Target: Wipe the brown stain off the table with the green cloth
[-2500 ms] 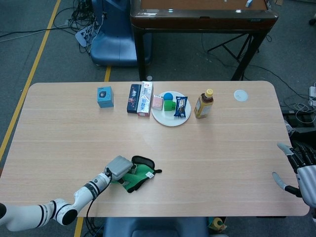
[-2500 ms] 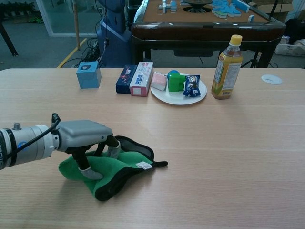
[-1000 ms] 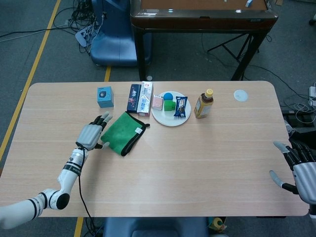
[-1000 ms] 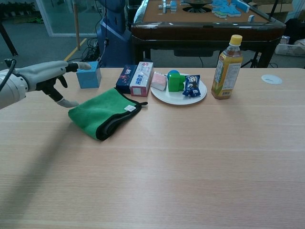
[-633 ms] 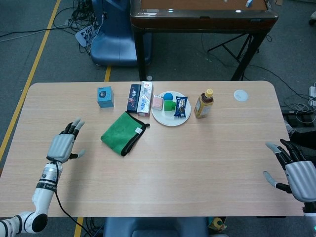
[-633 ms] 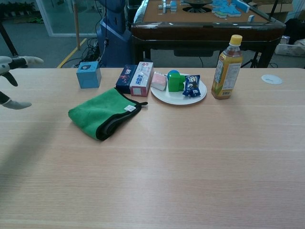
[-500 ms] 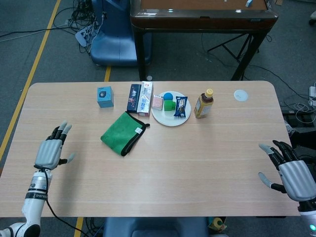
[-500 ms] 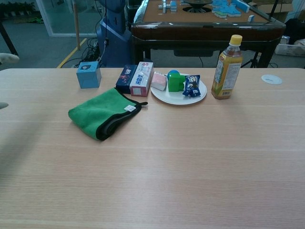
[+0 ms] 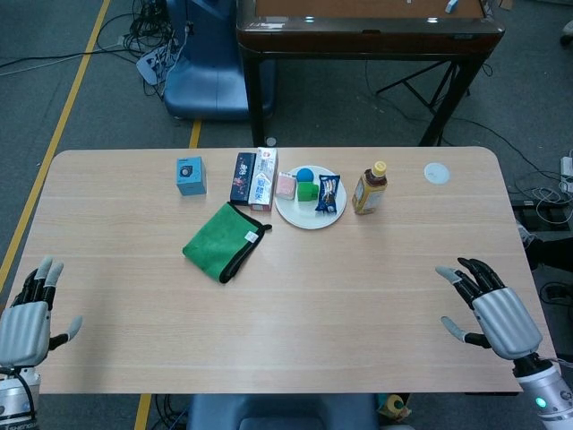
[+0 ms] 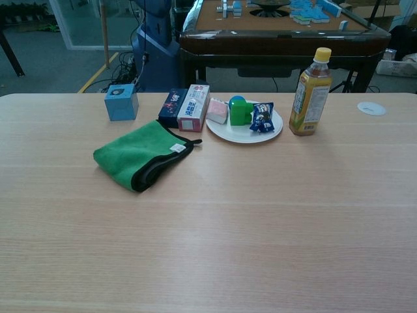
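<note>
Head view: green cloth (image 9: 223, 241) lies folded left of desk centre, long axis slanting toward the far edge, no brown stain visible. Left hand (image 9: 24, 327) released, fingers spread, off the near-left corner, nearer the cloth. Right hand (image 9: 494, 313) released at the near-right edge. Boxes (image 9: 254, 178) and plate (image 9: 296, 215) sit just beyond the cloth; nothing blocks the approach.

Green cloth (image 9: 221, 240) flat on table (image 9: 358, 296); both hands empty, spread.
</note>
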Available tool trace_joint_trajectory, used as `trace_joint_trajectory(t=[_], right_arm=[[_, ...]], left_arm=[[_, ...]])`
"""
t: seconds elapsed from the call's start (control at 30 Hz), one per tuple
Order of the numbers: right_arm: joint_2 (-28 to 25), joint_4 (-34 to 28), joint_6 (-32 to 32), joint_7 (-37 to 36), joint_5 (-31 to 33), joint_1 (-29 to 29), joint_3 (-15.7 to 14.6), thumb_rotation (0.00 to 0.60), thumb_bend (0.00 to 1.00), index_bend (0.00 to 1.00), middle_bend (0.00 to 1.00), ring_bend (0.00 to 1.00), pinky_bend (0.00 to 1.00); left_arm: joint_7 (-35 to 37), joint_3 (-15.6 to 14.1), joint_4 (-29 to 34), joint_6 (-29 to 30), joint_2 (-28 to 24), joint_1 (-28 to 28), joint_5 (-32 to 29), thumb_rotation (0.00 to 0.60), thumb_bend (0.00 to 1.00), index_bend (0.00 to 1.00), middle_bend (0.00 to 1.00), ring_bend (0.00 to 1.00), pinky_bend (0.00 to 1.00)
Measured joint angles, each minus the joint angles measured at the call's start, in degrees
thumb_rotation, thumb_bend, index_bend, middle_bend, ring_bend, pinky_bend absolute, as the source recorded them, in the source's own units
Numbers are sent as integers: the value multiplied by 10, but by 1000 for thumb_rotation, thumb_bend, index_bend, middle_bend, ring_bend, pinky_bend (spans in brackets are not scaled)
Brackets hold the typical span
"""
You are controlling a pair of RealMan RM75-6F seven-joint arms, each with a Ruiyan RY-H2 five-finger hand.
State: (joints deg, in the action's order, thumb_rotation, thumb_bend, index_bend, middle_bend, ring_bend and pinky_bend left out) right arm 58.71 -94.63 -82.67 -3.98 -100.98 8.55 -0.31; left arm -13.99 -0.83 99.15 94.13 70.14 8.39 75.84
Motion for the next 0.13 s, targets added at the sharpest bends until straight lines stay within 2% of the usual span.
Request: trace_joint_trajectory(t=[0.13], right_arm=[[9, 7, 2, -8, -4, 7, -2, 600, 277, 149, 242, 100, 105]], left_arm=[[-4, -8, 5, 26, -2, -25, 23, 600, 223, 9, 0, 58, 245]])
